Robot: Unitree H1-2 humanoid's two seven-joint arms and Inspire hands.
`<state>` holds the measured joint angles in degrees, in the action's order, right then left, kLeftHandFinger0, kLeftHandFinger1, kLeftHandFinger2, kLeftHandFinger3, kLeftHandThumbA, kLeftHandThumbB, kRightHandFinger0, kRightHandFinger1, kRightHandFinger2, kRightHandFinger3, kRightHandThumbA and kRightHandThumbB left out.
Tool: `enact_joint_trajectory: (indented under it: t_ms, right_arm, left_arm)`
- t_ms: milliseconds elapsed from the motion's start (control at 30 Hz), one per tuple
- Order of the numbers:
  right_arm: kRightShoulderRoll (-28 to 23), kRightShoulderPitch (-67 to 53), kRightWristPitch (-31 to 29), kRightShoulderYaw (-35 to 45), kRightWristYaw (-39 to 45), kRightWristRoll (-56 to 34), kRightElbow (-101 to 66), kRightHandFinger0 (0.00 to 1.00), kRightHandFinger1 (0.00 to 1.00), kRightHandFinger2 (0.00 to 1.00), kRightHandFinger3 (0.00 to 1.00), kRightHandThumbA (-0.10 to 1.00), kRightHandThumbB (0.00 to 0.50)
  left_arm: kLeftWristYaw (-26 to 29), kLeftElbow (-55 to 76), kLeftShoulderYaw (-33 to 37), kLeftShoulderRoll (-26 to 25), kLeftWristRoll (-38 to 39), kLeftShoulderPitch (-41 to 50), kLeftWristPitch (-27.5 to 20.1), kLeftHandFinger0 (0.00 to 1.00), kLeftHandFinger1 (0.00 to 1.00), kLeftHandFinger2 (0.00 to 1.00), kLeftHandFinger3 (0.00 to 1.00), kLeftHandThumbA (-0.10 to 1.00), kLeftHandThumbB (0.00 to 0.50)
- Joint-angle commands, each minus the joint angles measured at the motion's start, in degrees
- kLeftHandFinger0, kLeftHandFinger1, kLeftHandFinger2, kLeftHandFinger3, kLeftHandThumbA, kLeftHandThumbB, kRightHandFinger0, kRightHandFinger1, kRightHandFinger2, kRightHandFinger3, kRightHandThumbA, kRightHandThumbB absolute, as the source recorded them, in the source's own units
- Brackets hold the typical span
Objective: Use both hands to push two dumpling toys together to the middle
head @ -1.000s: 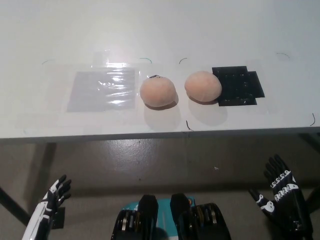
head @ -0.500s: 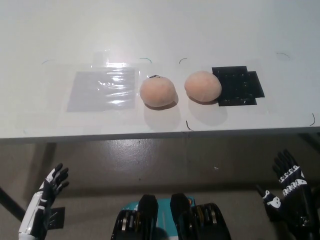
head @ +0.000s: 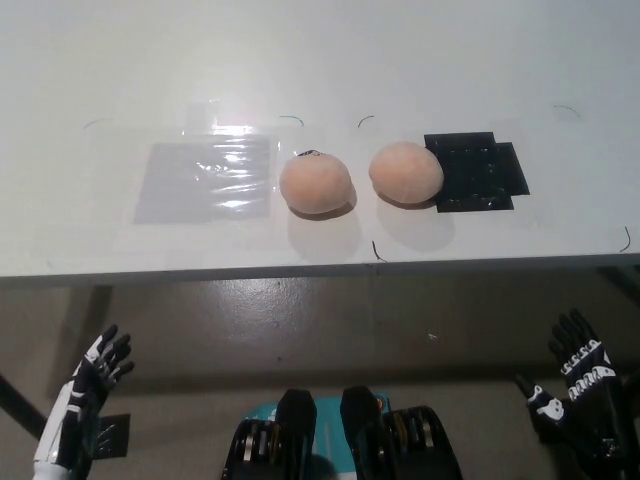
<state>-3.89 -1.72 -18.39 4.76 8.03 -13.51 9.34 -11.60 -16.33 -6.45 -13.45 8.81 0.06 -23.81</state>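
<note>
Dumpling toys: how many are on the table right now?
2. The left dumpling toy sits beside the clear patch; the right dumpling toy touches the black patch. None looks hidden.

White counter (head: 300, 60) filling the upper half, front edge running straight across; glare on a clear taped plastic sheet (head: 208, 180) at left, black square patch (head: 478, 172) at right. Below, dull brown-grey floor (head: 330, 320) in shadow; dark counter leg (head: 22, 405) at lower left.

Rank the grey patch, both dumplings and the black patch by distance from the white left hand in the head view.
From the left hand:
1. Grey patch, table's left.
2. Left dumpling, centre.
3. Right dumpling, right of centre.
4. Black patch, far right.
</note>
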Motion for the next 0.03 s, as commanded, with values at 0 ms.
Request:
enact_joint_trajectory:
  t_ms: [0]
  right_arm:
    - [-0.3,1.5,-3.2,0.7,0.4,-0.6,-0.7,1.0,1.0,1.0,1.0,1.0,0.216]
  left_arm:
    - [-0.6,0.2,-0.9,-1.3,1.8,-1.4,-1.4,1.0,1.0,1.0,1.0,1.0,0.254]
